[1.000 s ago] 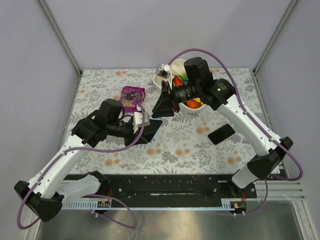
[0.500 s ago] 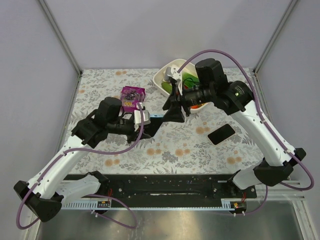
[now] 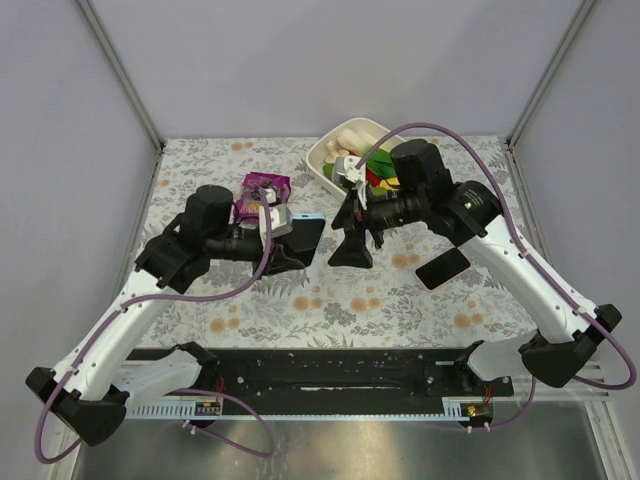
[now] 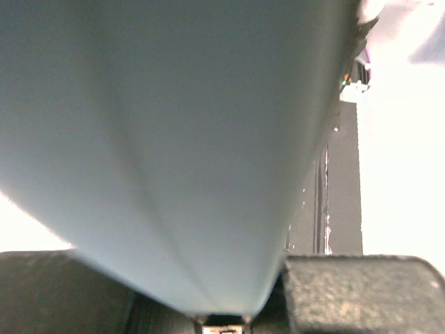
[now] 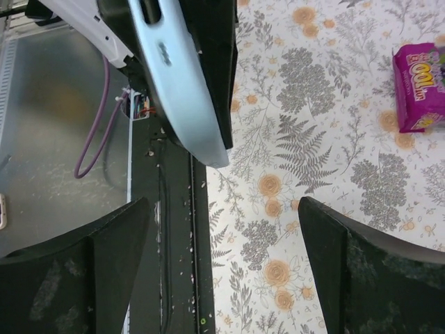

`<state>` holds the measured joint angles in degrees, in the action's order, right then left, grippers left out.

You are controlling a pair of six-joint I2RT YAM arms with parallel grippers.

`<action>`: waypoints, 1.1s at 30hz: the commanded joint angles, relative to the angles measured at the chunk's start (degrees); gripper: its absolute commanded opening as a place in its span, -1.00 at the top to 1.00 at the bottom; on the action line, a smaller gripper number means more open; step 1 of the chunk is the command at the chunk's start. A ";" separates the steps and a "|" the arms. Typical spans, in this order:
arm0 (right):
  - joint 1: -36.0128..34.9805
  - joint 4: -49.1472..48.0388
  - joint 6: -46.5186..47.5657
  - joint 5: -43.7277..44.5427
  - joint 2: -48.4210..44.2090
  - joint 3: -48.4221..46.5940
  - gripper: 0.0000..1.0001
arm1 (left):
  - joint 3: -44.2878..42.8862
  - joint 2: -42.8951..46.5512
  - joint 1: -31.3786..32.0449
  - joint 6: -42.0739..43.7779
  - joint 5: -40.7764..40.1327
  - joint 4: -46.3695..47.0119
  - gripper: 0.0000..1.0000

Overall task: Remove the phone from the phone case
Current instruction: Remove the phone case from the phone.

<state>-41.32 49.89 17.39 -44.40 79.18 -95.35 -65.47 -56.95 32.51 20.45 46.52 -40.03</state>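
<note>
Centrally, phone case pinched in left hand, right hand beside

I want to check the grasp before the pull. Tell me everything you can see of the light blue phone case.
The phone case is a pale blue, smooth, plastic-looking shell with a rounded corner and slot-like button marks along its side. A dark phone lies apart on the table. The case appears lifted off the table, tilted on edge, clamped by the left gripper. Its plain back fills the left wrist view. The right gripper is open below its corner, with no visible contact.
</note>
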 commanded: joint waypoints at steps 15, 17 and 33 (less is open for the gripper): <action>-0.52 -24.13 -16.24 -4.55 0.19 1.13 -0.65 | -4.40 -4.66 -0.70 -21.92 10.08 22.19 1.00; -0.60 -24.84 -16.86 -4.73 0.63 1.57 -0.51 | -3.96 -4.66 -0.70 -22.03 10.34 22.45 1.00; 3.78 -27.29 -19.04 -7.36 -3.67 5.52 1.00 | 5.09 -2.20 -5.18 -32.75 14.12 36.33 0.49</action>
<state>-40.73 26.20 1.17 -49.76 79.75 -90.63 -61.14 -60.93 29.87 -6.57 59.86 -12.64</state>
